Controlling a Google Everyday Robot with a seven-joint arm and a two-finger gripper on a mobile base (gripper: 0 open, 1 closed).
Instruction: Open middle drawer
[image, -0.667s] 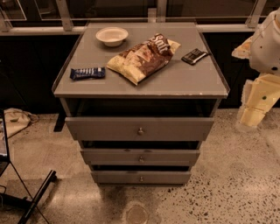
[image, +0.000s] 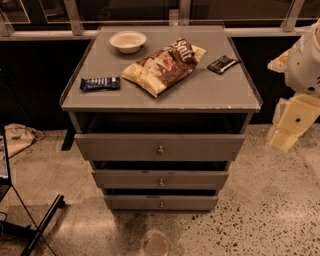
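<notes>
My tool (image: 289, 131) hangs at the right edge;
well apart from the middle drawer (image: 160, 179); it is wide open.

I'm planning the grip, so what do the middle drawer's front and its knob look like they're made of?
The middle drawer front looks like painted wood or laminate: matte grey, flat, no glare. Its knob seems metal: small, round, with a bright glint. The end effector hangs right of the cabinet, well off the knob.
</notes>
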